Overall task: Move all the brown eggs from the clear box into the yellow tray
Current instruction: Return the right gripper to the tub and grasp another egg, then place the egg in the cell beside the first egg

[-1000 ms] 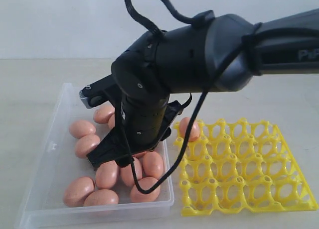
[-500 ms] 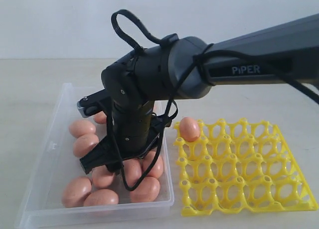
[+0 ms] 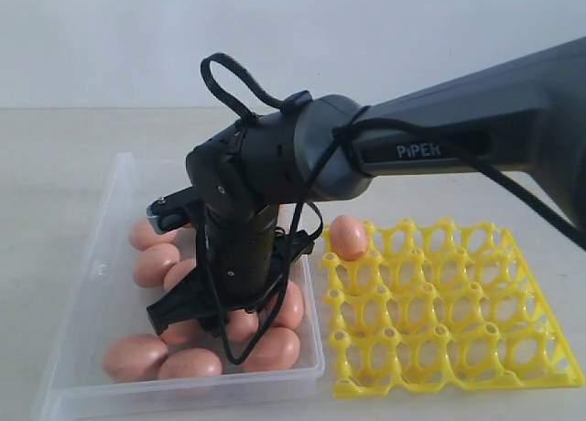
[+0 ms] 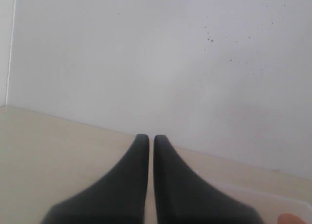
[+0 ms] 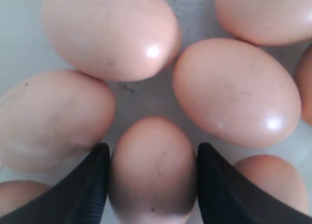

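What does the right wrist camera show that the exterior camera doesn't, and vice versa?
Only the right wrist view: the right claw with a finger on each side of one egg, close against it. I cannot tell whether it grips the egg. This view also shows dark specks on the floor between the eggs.
Only the exterior view: the yellow tray beside the clear box, a lone egg in the tray's back corner cup nearest the box, and the dark arm reaching across.
Both: brown eggs lying loose in the box.
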Motion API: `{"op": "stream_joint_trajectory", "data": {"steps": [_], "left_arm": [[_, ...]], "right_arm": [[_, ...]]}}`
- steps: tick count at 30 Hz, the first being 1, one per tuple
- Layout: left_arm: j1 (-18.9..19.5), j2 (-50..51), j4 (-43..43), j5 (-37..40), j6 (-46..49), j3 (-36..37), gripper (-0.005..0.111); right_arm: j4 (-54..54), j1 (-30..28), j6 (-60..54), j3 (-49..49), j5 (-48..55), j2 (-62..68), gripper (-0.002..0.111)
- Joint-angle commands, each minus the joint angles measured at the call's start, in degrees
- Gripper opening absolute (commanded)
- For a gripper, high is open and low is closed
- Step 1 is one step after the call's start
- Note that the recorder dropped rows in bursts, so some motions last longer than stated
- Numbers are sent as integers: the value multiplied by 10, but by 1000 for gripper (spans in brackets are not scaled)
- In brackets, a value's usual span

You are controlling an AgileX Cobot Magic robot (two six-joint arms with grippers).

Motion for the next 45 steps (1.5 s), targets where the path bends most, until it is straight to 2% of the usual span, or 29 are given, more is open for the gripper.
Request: {"op": "stream_joint_trajectory", "data": {"steps": [1, 6, 9, 13, 17, 21, 25, 30, 32, 35, 38, 43, 45], "left_arm": [[-2, -2, -2, 0, 4, -2, 4], [-2, -2, -2, 0, 4, -2, 4], [-2, -2, -2, 0, 4, -2, 4], [-2, -2, -2, 0, 4, -2, 4], [-2, -2, -2, 0, 4, -2, 4], [-2, -2, -2, 0, 4, -2, 4], [-2, -2, -2, 0, 4, -2, 4], [-2, -2, -2, 0, 4, -2, 4], [-2, -2, -2, 0, 4, -2, 4], [-2, -2, -2, 0, 4, -2, 4], [-2, -2, -2, 0, 4, -2, 4], [-2, -2, -2, 0, 4, -2, 4], [-2, -2, -2, 0, 4, -2, 4]], "right_arm": [[-2, -2, -44, -2, 3, 1, 0], [-39, -1, -61, -1, -96, -12, 0], [-65, -1, -46, 21, -204, -31, 0], [-101, -1, -27, 115, -417, -76, 0], [-99, -2, -66, 227, -647, -110, 0], [-13, -2, -160, 330, -868, -119, 0], [70, -2, -160, 444, -1157, -121, 0], [227, -9, -169, 521, -1157, -148, 0], [233, -33, -169, 544, -1157, -153, 0], [220, -90, -107, 569, -1157, -153, 0], [146, -170, -58, 574, -1132, -153, 0], [-120, -292, 1, 574, -1103, -153, 0], [-191, -326, 15, 574, -1105, -153, 0]]}}
